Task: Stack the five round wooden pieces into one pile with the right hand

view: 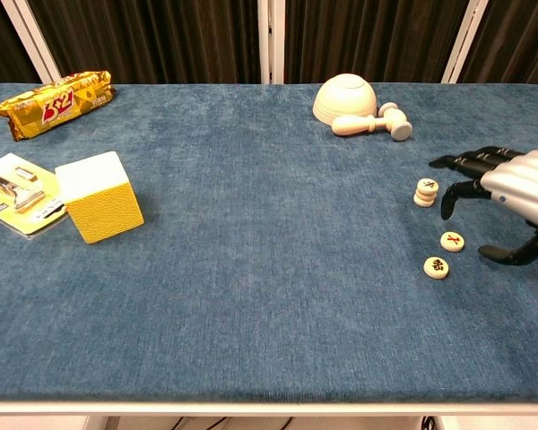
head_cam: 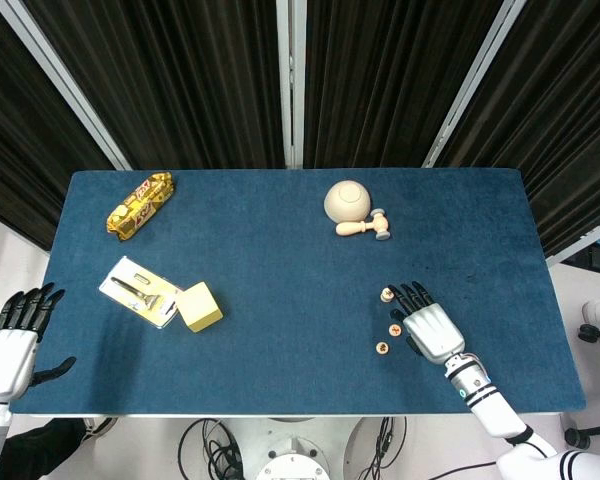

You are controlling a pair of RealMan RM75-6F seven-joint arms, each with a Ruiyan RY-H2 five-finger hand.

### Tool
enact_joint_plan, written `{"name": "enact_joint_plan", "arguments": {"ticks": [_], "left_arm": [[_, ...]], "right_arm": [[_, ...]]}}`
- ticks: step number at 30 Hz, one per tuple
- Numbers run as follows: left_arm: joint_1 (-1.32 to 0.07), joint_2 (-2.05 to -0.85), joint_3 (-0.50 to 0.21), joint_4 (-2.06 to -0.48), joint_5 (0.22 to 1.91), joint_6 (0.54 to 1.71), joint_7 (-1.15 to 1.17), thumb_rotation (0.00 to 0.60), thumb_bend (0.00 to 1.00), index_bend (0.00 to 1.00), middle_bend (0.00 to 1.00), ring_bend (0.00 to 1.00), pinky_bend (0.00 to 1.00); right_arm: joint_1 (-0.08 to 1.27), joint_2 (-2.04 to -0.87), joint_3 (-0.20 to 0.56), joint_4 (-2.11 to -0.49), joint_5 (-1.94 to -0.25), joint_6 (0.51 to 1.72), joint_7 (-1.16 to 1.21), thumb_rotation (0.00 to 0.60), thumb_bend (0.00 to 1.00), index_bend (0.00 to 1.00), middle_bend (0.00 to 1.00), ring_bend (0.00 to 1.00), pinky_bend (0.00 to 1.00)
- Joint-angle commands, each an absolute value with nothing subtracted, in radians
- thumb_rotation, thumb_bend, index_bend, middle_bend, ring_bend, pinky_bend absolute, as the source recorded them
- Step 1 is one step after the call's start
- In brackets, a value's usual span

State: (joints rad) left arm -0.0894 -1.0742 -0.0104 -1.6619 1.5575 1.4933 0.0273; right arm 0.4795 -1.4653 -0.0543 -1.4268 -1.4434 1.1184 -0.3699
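Note:
A short pile of round wooden pieces (head_cam: 387, 295) (view: 425, 192) stands on the blue table. Two single pieces lie nearer the front: one (head_cam: 395, 330) (view: 453, 241) and another (head_cam: 382, 348) (view: 436, 267). My right hand (head_cam: 428, 327) (view: 513, 191) hovers open just right of these two, fingers spread and pointing toward the pile, holding nothing. My left hand (head_cam: 16, 330) hangs open off the table's left front corner, away from the pieces.
A wooden bowl (head_cam: 347, 201) turned upside down and a small wooden mallet (head_cam: 364, 228) lie behind the pieces. At the left sit a yellow block (head_cam: 199, 306), a packaged tool (head_cam: 137, 290) and a snack packet (head_cam: 139, 204).

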Motion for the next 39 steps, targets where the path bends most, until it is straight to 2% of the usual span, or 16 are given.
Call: {"name": "enact_joint_plan", "arguments": {"ticks": [1, 8, 28, 39], "left_arm": [[-0.09, -1.074, -0.011, -1.66, 1.557, 1.493, 0.023, 0.6, 0.14, 0.08, 0.0, 0.0, 0.0], [-0.089, -1.072, -0.013, -1.654, 1.555, 1.496, 0.01, 0.6, 0.14, 0.08, 0.0, 0.0, 0.0], [-0.088, -1.071, -0.012, -1.654, 1.554, 1.495, 0.007, 0.6, 0.14, 0.08, 0.0, 0.0, 0.0], [-0.089, -1.071, -0.011, -1.656, 1.558, 1.495, 0.009, 0.6, 0.14, 0.08, 0.0, 0.0, 0.0]], "right_arm": [[0.479, -1.473, -0.054, -1.422, -1.445, 1.109, -0.373, 0.6, 0.25, 0.34, 0.0, 0.0, 0.0], [0.482, -1.497, -0.039, -1.408, -1.442, 1.093, -0.373, 0.6, 0.25, 0.35, 0.0, 0.0, 0.0], [0.477, -1.508, -0.02, -1.398, -1.451, 1.088, -0.377, 0.6, 0.28, 0.52, 0.0, 0.0, 0.0], [0.501, -1.475, 0.044, -1.437, -1.466, 1.119, -0.337, 0.6, 0.28, 0.53, 0.0, 0.0, 0.0]]}}
